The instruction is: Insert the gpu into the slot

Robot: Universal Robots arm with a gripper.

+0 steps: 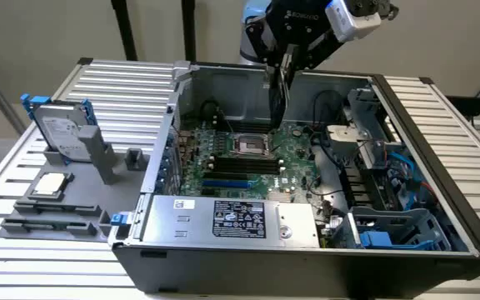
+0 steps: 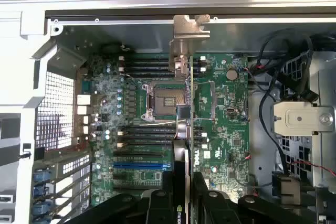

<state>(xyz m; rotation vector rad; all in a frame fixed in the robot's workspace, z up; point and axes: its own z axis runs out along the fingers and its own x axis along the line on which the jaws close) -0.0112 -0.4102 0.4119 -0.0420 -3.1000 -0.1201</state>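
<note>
The gpu (image 2: pixel 181 156) is gripped edge-on by the clenched gripper (image 2: pixel 182 196) and held above the motherboard (image 2: pixel 231 129), clear of the blue slot (image 2: pixel 142 165). Misaligned lowering could jam its edge against neighbouring components.

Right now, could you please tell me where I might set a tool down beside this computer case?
Bare ribbed table lies at the exterior view's right of the case, and beyond the hard drive toward the far edge. Crowded: over the motherboard, where the gripper grips the gpu.
</note>
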